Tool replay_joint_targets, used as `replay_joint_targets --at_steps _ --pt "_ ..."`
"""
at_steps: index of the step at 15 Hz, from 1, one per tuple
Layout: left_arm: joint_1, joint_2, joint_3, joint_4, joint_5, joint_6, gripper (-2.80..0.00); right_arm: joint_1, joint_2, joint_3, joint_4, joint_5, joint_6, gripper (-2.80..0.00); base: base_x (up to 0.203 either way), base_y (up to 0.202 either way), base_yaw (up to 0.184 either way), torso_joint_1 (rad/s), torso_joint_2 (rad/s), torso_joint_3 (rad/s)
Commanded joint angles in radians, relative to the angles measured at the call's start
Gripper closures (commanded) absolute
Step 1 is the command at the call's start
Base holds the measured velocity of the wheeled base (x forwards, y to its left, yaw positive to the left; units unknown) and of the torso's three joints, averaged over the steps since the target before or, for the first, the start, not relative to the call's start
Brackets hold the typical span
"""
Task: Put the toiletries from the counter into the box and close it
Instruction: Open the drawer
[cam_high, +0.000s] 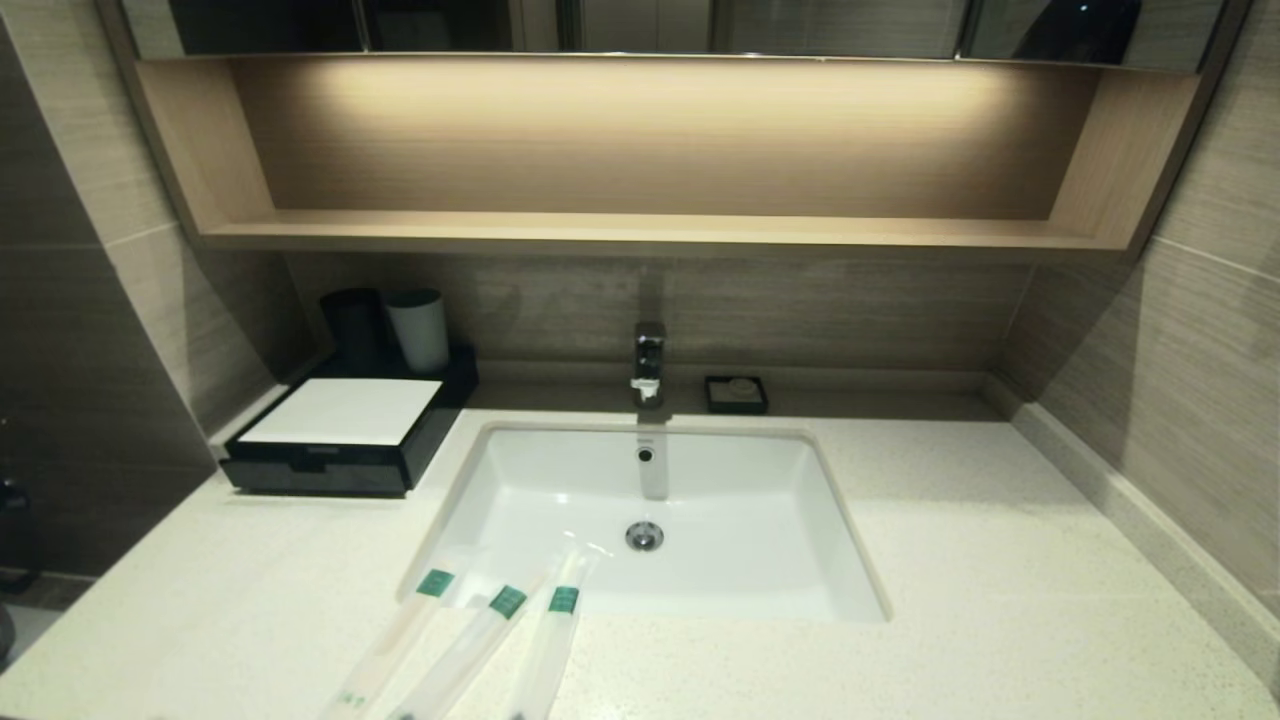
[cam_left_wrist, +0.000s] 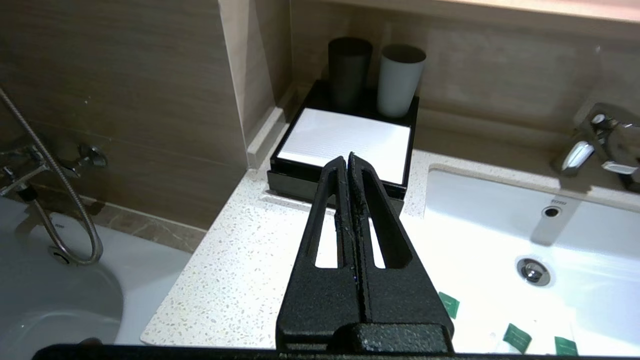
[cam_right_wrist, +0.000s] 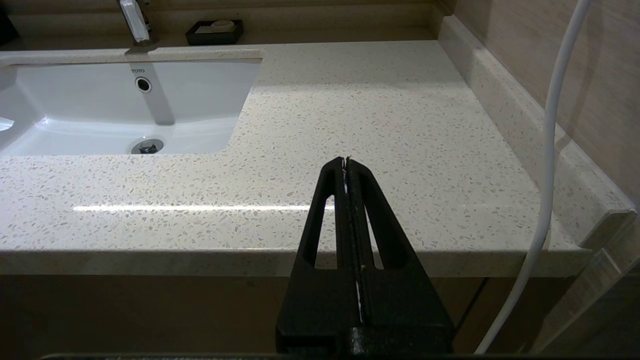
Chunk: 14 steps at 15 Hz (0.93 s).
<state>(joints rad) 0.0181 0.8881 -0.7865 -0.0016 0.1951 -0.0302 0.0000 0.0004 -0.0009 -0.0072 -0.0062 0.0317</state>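
We are aiming our left claw (cam_left_wrist: 348, 159), pressed shut and empty, toward the closed box (cam_high: 345, 432); the toiletries (cam_high: 470, 640) are waiting on the bench (cam_high: 950, 560).

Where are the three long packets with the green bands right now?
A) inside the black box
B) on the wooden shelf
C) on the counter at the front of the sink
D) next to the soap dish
C: the three packets lie side by side on the counter, their banded ends poking over the sink's front edge.
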Motion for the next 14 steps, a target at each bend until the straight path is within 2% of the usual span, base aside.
replay_joint_targets --at_steps 1,3,5,6,8,10,14 --pt "0.015 0.183 0.019 -0.081 0.000 0.001 0.00 0.000 0.001 0.001 0.000 0.000 0.001 0.00 0.000 0.000 0.000 0.000 0.00 0.000" --pt "0.069 0.329 0.023 -0.196 -0.011 0.004 0.00 0.000 0.001 0.001 0.000 0.000 0.001 0.00 0.000 0.000 0.000 0.000 0.00 0.000" --pt "0.139 0.467 0.047 -0.372 -0.042 0.004 0.00 0.000 0.001 0.000 0.000 0.000 0.001 0.00 0.000 0.000 0.000 0.000 0.00 0.000" --pt "0.164 0.513 0.072 -0.454 -0.082 0.004 0.00 0.000 0.001 0.000 0.000 0.000 0.001 0.00 0.000 0.000 0.000 0.000 0.00 0.000" --pt "0.204 0.595 0.097 -0.545 -0.163 0.007 0.00 0.001 0.001 0.001 0.000 0.000 0.001 0.00 0.000 0.000 0.000 0.000 0.00 0.000" --pt "0.230 0.663 0.130 -0.633 -0.221 0.007 0.00 0.000 0.001 0.001 0.000 0.000 0.001 0.00 0.000 0.000 0.000 0.000 0.00 0.000" --pt "0.234 0.780 0.252 -0.849 -0.300 0.008 0.00 0.000 0.001 0.000 0.000 0.000 0.001 0.00 0.000 0.000 0.000 0.000 0.00 0.000"
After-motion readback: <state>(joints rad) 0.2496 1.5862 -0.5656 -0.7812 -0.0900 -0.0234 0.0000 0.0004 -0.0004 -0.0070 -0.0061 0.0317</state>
